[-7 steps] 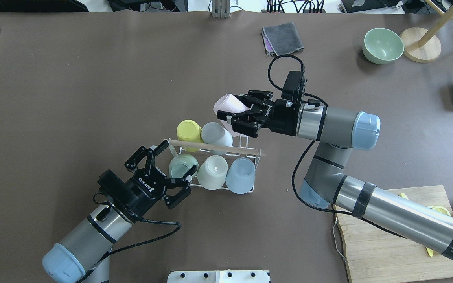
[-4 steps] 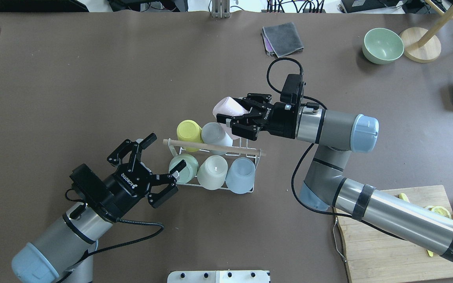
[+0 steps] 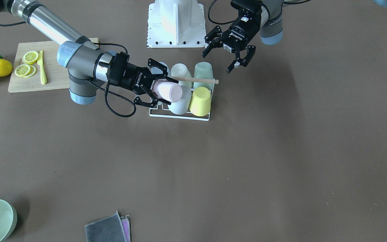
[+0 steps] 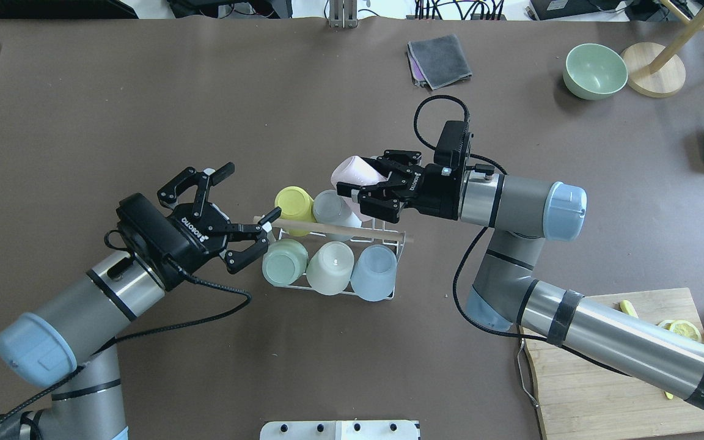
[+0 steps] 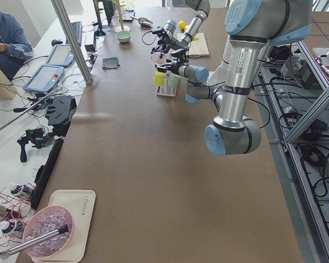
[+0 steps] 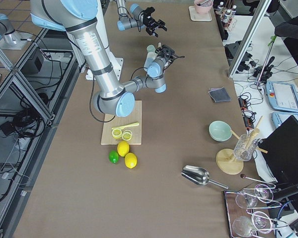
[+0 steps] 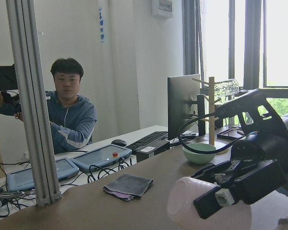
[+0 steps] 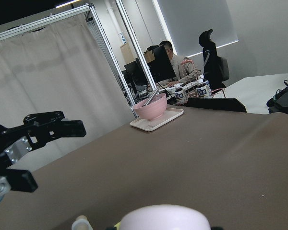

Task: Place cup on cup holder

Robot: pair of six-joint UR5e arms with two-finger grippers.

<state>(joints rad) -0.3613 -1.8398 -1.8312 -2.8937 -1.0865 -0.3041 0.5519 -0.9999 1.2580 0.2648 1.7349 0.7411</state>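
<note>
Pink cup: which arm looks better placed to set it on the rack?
Right. The right claw is shut on the pink cup, over the free corner of the cup holder. The left claw is open and empty, by the handle's end.

The left gripper (image 4: 252, 190) backs off the cup holder (image 4: 388, 236), jaws wide, swinging to its far-left end; the right gripper (image 4: 371, 184) eases the pink cup (image 4: 352, 171) nearer.

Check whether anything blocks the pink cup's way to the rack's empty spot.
Nothing visible sits on the empty spot. The pink cup, in the right gripper, hangs over that corner of the rack; the whitish cup and wooden rod flank it closely.
</note>
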